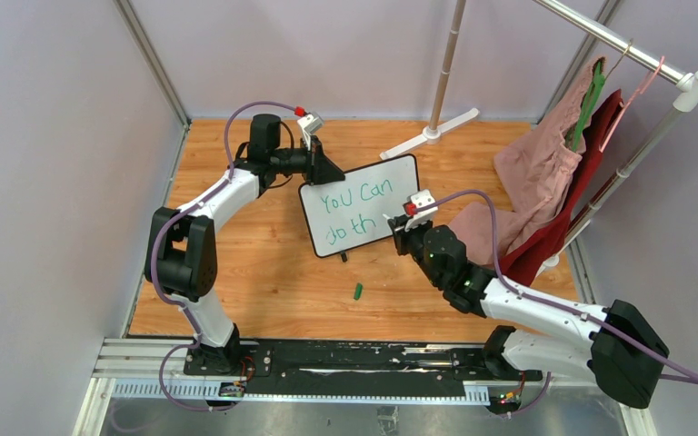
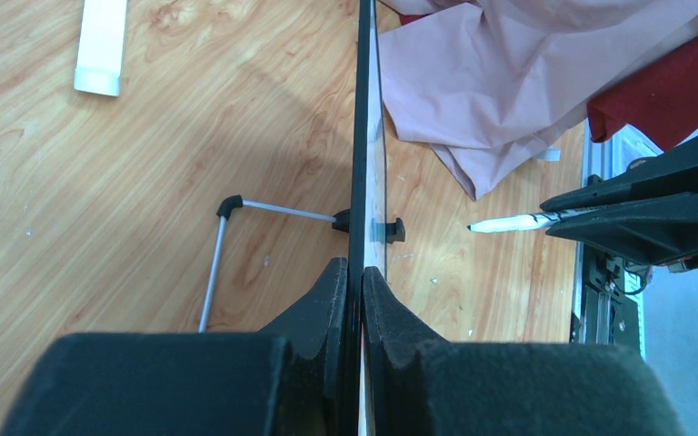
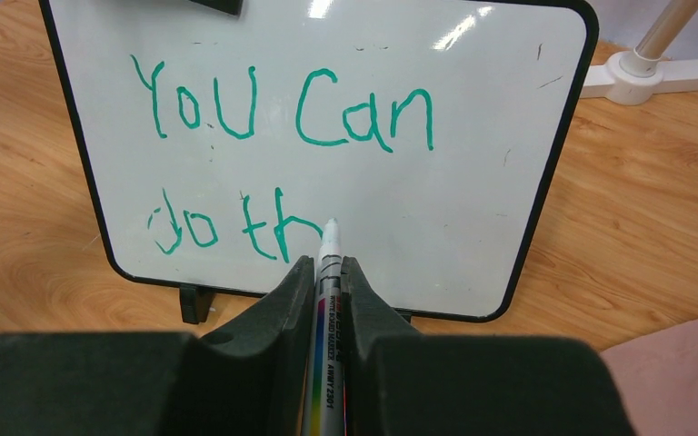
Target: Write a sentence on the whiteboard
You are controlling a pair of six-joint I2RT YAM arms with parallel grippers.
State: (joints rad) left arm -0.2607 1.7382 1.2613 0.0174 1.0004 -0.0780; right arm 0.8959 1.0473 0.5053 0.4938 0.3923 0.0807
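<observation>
The board (image 1: 359, 207) is stood on its feet at the middle of the bench (image 1: 264, 272), tilted in the top view; its upper left edge is clamped between the fingers of the left hand (image 2: 362, 295). From that wrist the board is seen edge-on, so nothing of its face can be read; a wire prop (image 2: 223, 250) shows behind it. The right hand (image 3: 327, 272) is closed on a marker (image 3: 328, 300), most of its barrel hidden between the fingers (only the white tip and a strip of label are shown). The green words (image 3: 282, 136) read "You can" above "do th"; in the right wrist view the tip overlaps the end of the "h", while from the left wrist a gap is seen between tip and face. A small green piece (image 1: 358, 291) lies on the bench before the board; what it is cannot be made out. Pink and red cloth (image 1: 545, 173) is hung on a rack (image 1: 618, 41) at the right, partly cut off by the frame.
</observation>
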